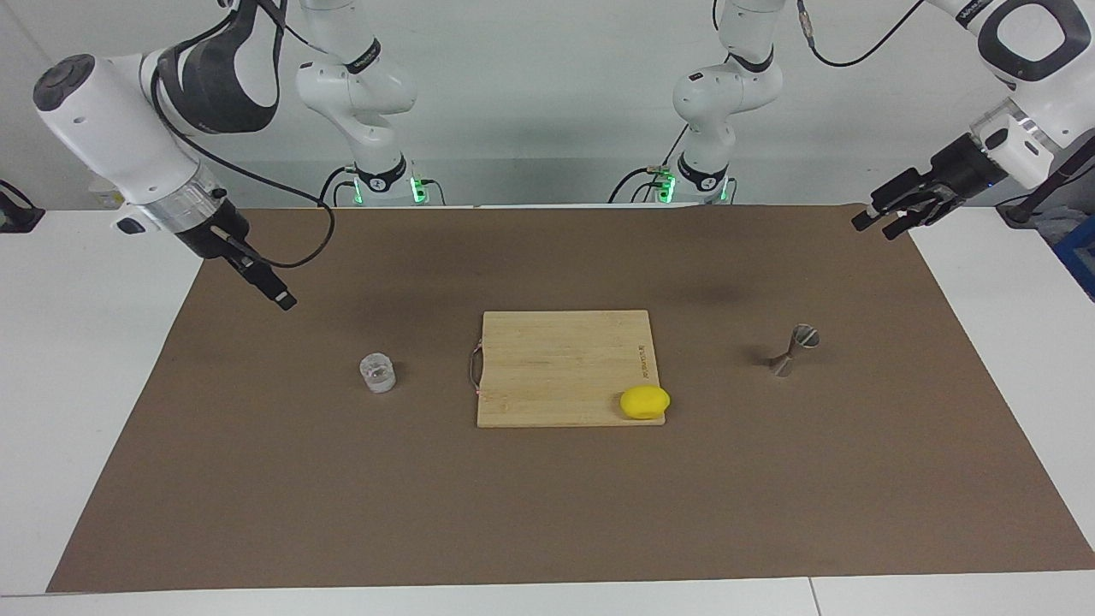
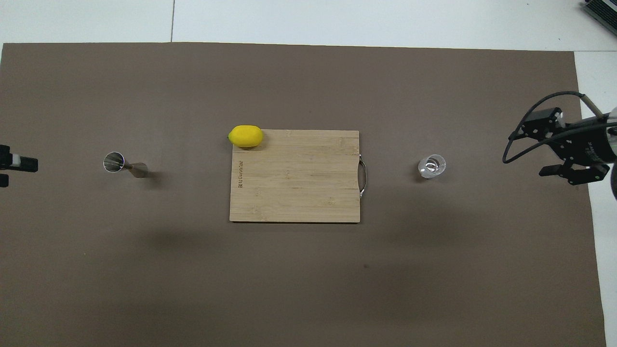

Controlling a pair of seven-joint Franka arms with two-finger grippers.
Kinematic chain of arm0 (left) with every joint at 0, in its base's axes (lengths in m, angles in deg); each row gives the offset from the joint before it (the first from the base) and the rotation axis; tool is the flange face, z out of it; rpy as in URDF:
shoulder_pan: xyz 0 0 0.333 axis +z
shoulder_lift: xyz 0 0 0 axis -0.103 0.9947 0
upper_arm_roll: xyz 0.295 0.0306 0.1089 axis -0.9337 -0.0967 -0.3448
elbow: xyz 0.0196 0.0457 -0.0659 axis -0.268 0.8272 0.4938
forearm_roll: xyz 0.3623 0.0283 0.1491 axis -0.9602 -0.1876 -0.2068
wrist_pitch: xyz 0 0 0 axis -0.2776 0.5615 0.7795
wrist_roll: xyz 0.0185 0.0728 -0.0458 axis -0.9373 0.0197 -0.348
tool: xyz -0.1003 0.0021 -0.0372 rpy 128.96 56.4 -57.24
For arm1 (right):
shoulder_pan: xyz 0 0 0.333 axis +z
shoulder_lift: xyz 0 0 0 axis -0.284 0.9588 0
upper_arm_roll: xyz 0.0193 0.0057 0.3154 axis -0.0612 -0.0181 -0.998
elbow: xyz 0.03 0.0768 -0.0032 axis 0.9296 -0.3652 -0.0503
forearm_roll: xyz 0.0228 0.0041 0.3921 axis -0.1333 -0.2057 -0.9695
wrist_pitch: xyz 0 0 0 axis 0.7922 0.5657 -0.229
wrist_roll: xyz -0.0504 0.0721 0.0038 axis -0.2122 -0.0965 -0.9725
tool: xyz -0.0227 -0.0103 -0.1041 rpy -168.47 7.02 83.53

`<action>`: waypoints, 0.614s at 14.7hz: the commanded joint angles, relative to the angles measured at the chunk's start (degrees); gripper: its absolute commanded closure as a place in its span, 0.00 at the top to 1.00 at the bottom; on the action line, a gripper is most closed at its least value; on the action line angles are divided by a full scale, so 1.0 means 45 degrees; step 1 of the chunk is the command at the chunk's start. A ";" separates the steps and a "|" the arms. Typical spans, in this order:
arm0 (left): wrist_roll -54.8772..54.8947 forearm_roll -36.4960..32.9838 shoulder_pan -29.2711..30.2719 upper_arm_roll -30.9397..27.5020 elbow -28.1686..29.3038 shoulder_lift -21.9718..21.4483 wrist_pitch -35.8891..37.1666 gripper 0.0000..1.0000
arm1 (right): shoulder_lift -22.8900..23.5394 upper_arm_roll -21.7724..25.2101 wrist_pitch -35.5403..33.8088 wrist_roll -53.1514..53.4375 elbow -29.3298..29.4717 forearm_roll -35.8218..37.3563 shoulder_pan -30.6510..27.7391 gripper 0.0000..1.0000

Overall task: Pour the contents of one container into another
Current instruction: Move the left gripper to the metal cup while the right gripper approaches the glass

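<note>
Glass-clear short cup [image 1: 377, 374] and silvery hourglass metal jigger [image 1: 793, 349] untouched, well apart.
Left pincer [image 1: 874, 222] and right pincer [image 1: 267, 287] released, aloft; grasping, pouring all left.

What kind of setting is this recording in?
Likely a robot lab bench staged as a small kitchen or bar: a brown mat on white tables, with a cutting board, lemon, glass cup and metal jigger.

Left gripper [image 1: 874, 223] and right gripper [image 1: 282, 297] both hang raised with fingers apart, holding nothing.
</note>
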 commanded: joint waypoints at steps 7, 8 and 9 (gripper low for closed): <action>0.3482 0.1906 0.1071 0.0085 -0.0154 0.1634 0.0294 1.00 | -0.0265 -0.0075 0.0275 0.0178 -0.0372 -0.0417 -0.0310 1.00; 0.4357 0.2042 0.1246 0.0085 -0.0193 0.1829 0.0295 1.00 | -0.0284 -0.0075 0.0178 0.0178 -0.0372 -0.0417 -0.0233 1.00; 0.5410 0.2198 0.1286 0.0085 -0.0193 0.1947 0.0295 1.00 | -0.0284 -0.0075 0.0158 0.0197 -0.0391 -0.0398 -0.0174 1.00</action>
